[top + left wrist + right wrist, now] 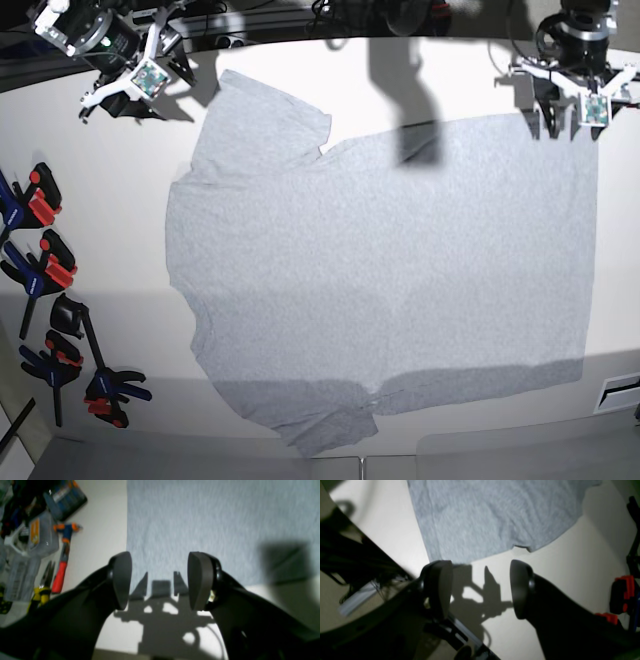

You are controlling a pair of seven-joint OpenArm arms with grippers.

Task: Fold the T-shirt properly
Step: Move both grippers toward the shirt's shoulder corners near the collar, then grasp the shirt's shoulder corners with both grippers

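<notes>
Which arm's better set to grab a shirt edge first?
Probably left. The left gripper, open, already hangs over the T-shirt at its corner, hem edge between the jaws. The right gripper, also open, sits over bare table, just off the sleeve, so it would need to move in first.

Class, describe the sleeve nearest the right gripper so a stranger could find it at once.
Start at the grey T-shirt spread flat across the white table. Follow it to the far corner by the right gripper; that sleeve lies flat, unlike the near, crumpled one.
</notes>
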